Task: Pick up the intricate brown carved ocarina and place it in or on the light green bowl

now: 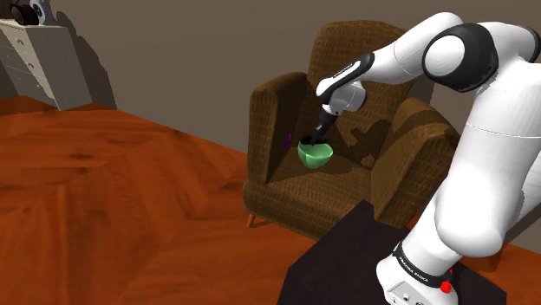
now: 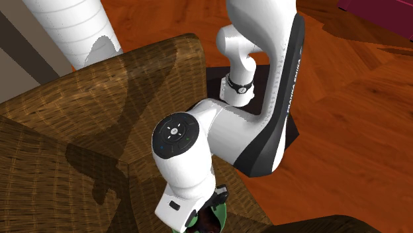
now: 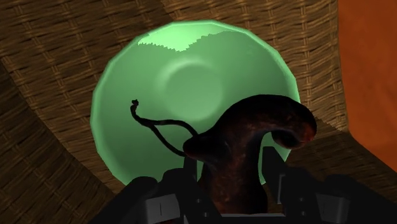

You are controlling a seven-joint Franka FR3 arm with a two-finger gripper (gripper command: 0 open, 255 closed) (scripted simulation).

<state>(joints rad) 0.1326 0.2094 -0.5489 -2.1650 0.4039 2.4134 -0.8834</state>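
Observation:
A light green bowl [image 1: 316, 154] sits on the seat of a brown wicker armchair [image 1: 286, 186]. My gripper [image 1: 314, 137] hangs just above the bowl's rim, pointing down into it. In the wrist view the dark brown ocarina [image 3: 245, 149], with a thin cord trailing off it, is clasped between my two black fingers [image 3: 191, 178] and sits over the near half of the green bowl [image 3: 184, 83]. In the second exterior view my arm covers most of the bowl; a sliver of the bowl's green rim [image 2: 192, 224] shows under the hand.
The armchair's backrest [image 1: 347, 52] and arms [image 1: 264, 104] rise close around the bowl. A small purple thing [image 1: 287, 140] lies on the seat beside the chair's arm. My dark stand [image 1: 347, 260] is at the lower right, on a reddish wooden floor [image 1: 113, 199].

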